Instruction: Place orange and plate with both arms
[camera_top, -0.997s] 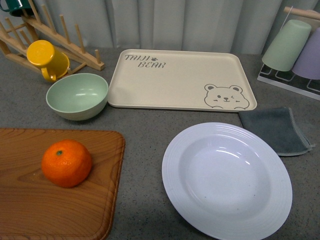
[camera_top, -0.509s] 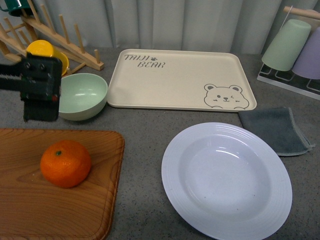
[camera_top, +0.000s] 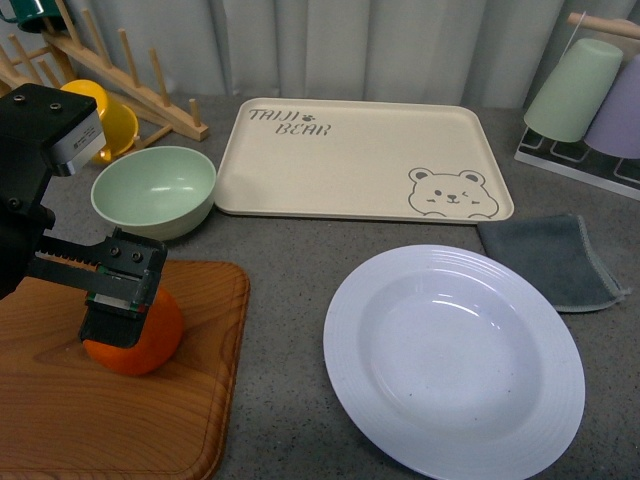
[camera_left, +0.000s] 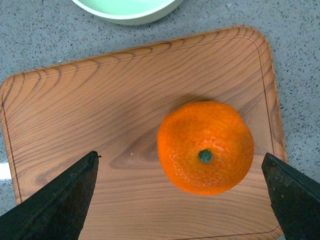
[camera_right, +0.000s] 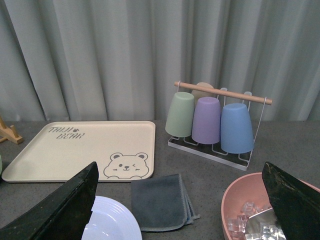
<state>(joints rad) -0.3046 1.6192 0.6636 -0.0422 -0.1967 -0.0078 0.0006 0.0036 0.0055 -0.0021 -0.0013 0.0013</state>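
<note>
The orange (camera_top: 158, 338) sits on a wooden board (camera_top: 60, 420) at the front left. My left gripper (camera_top: 115, 322) hangs open directly over it, partly hiding it in the front view. In the left wrist view the orange (camera_left: 205, 147) lies between the spread fingers of the left gripper (camera_left: 180, 156), nearer one finger, touching neither. The white ribbed plate (camera_top: 345, 320) rests empty on the grey table at the front right; its edge (camera_right: 107, 220) shows in the right wrist view. My right gripper (camera_right: 180, 165) is open, high above the table, holding nothing, and is out of the front view.
A pale green bowl (camera_top: 155, 190) and a yellow mug (camera_top: 115, 125) stand behind the board. The cream bear tray (camera_top: 350, 150) lies at the back centre, with a grey cloth (camera_top: 550, 255) and a cup rack (camera_top: 590, 95) to its right. A pink bowl of ice (camera_right: 250, 210) stands further right.
My left arm came in from the left, passed in front of the green bowl, then dropped over the orange. The orange and plate have stayed put.
</note>
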